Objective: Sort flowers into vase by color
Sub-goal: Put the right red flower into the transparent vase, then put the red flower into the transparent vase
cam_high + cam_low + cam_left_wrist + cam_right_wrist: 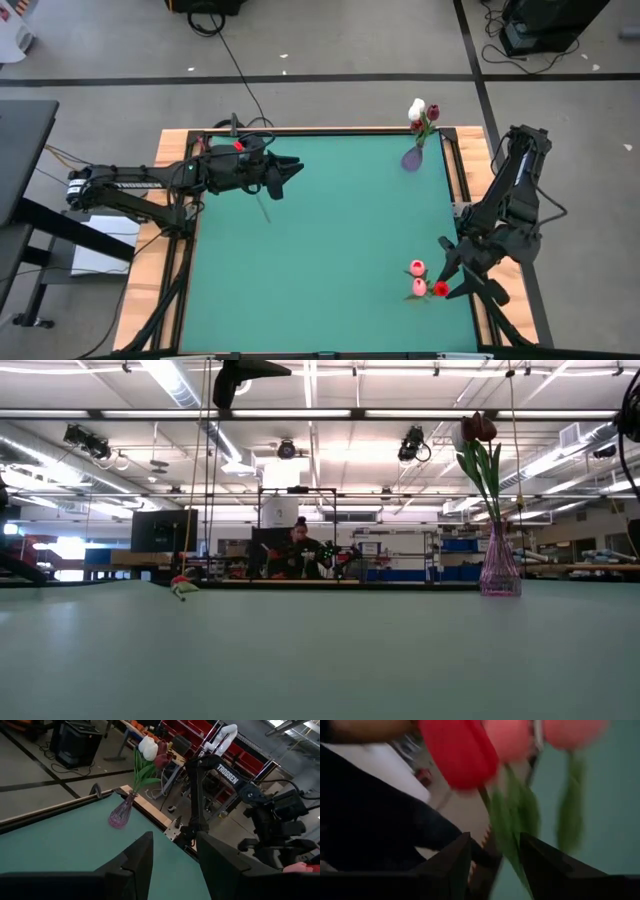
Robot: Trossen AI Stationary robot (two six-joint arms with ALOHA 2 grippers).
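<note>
We have two colour groups at opposite ends of the green desk: white and dark red tulips upright in the purple vase at the far right corner, and two pink tulips plus a red tulip bunched near the right edge in front; we cannot tell what holds that bunch up, presumably a second, clear vase. That split looks like the sort itself, one colour set per spot. Right hand sits just beside the pink/red bunch; wrist view shows its fingers apart, green stems in the gap, nothing clamped, which reads to us as a release right at the bunch. Left hand hangs over the far left of the desk, well apart from both groups, fingers part-open and empty; a thin stem appears to lie on the desk just below it, likely the next pick.
</note>
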